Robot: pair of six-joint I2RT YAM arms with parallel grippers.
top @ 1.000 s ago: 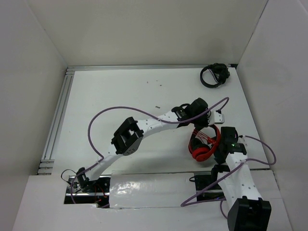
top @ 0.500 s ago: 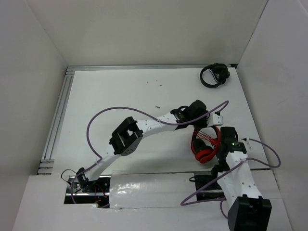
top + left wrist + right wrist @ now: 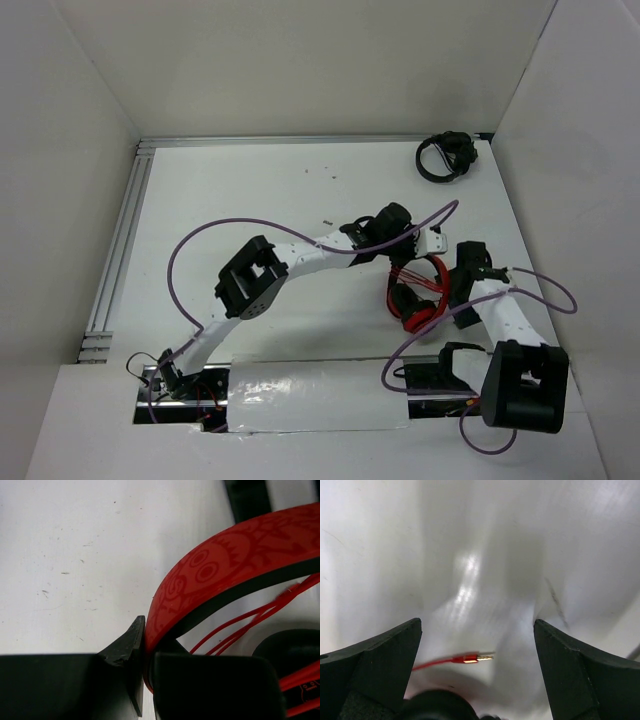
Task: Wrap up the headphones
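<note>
Headphones (image 3: pixel 420 297) lie on the table (image 3: pixel 250 200), right and near, in the overhead view. At the left wrist, the left gripper (image 3: pixel 145 652) pinches their red headband (image 3: pixel 225 565). At the right wrist, the right gripper (image 3: pixel 477 625) gapes around the unheld plug (image 3: pixel 472 657), so the cable (image 3: pixel 235 625) may unwind.

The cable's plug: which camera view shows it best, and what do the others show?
Right wrist: the plug shows sharp, framed by the open right gripper. Left wrist shows only cable strands, no plug. Top external is too far to pick it out.
</note>
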